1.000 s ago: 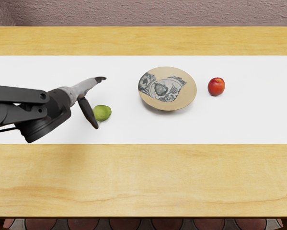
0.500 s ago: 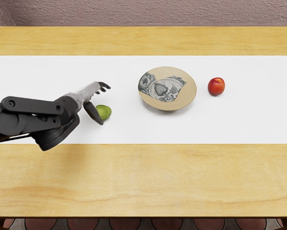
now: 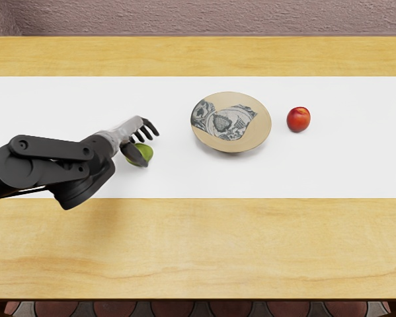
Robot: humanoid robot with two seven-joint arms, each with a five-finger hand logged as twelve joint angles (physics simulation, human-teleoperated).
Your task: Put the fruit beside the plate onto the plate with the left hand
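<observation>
Left hand [image 3: 135, 139] moved onto green fruit [image 3: 145, 152]; fingers [image 3: 149, 128] apart, half-curled above it, thumb against its side

Red fruit [image 3: 298, 119], white runner [image 3: 343, 165], wooden table [image 3: 198, 244], wall [image 3: 198, 16]

**Camera layout: one head view, set high and angled down.**
The camera looks from the near long side of the surface [image 3: 198, 251] across to the textured wall [image 3: 198, 16] behind. It stands far enough back to show the full depth, with floor [image 3: 198, 309] along the bottom edge. The width overruns both sides. The plate [image 3: 258, 125] sits just above frame centre.
</observation>
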